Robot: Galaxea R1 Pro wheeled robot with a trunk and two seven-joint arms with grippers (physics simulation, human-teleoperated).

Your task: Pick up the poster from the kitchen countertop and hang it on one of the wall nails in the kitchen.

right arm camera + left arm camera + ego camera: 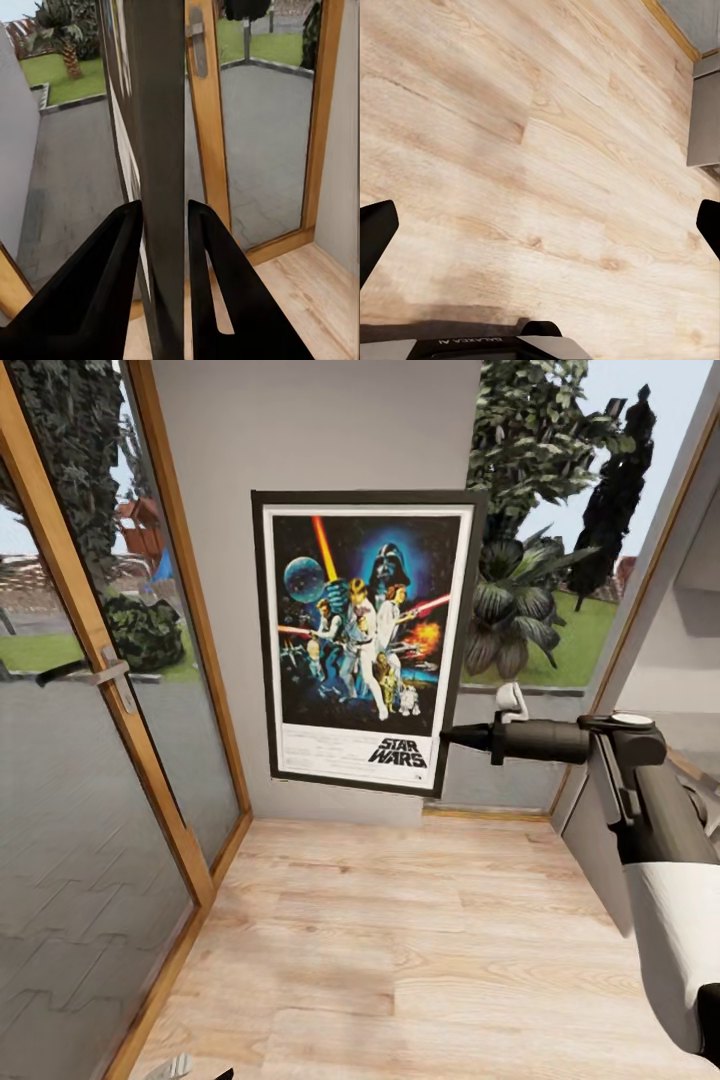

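Gripped edge-on in the right gripper [163,217], the poster's [362,640] black frame is seen in the right wrist view passing between the two dark fingers [112,262], which are closed against its two faces. In the head view the right gripper [452,736] is shown reaching in from the right at the frame's right edge, near the lower right corner, with the arm [660,840] stretched behind it.

The poster is held upright and flat before a grey wall panel [320,430], clear of the wooden floor [400,950], its lower edge well above the boards. Its white border, blue-black artwork and "STAR WARS" logo are presented toward the head camera. Whether it is touching the wall cannot be told.

A wood-framed glass door [110,690] with a metal handle [85,672] is seen at the left, and greenery beyond a window [540,560] at the right.

In the left wrist view the left gripper [540,225] is pointed down at the floor boards, its fingertips [375,225] spread wide apart with nothing between them.
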